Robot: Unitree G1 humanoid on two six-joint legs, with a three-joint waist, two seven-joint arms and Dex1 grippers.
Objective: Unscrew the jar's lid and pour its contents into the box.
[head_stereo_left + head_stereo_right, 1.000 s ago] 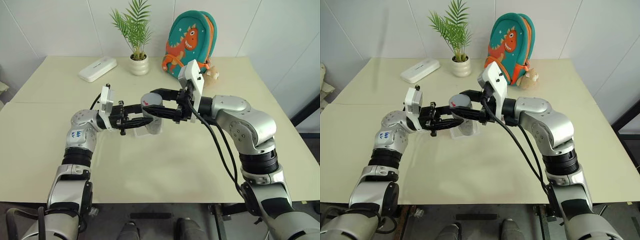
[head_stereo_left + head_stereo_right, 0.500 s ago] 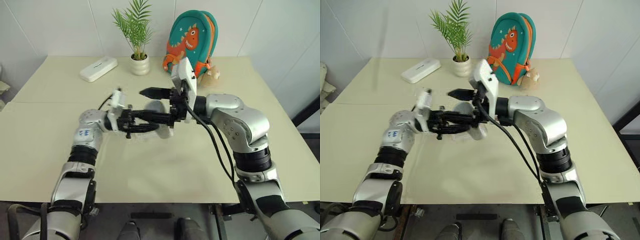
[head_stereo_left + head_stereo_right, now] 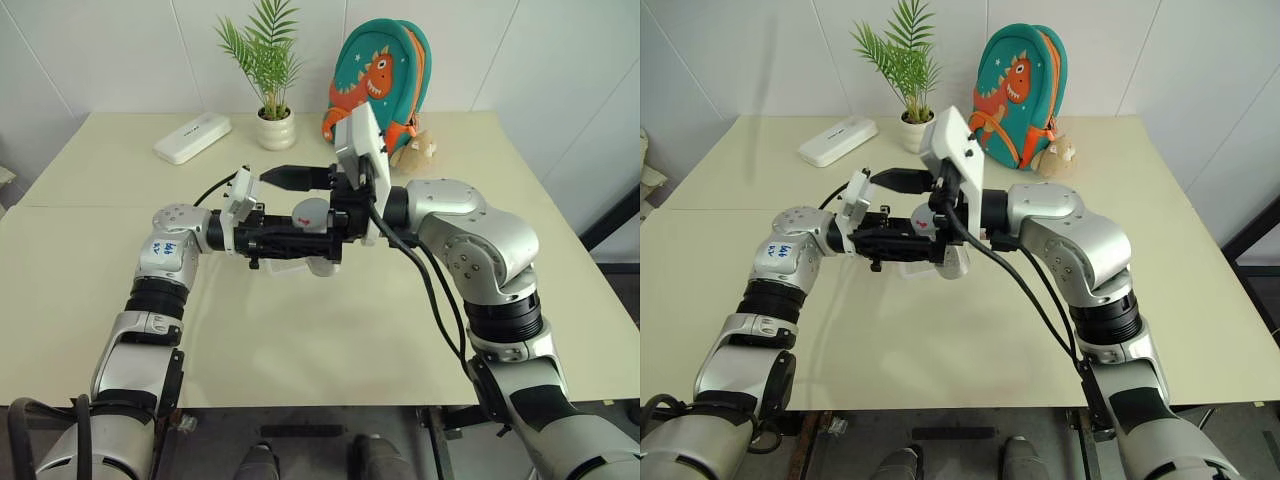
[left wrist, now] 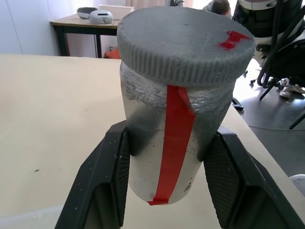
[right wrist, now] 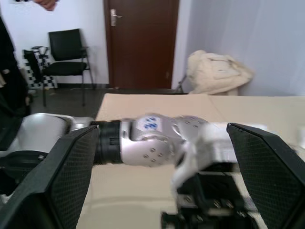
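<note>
The left gripper clamps its textured black pads on the translucent cylindrical jar beneath its ribbed grey lid, while the right gripper gapes wide, empty.

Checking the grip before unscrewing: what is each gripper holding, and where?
The left gripper clamps the jar by its body, below the lid. The right gripper is open, holding nothing.
</note>
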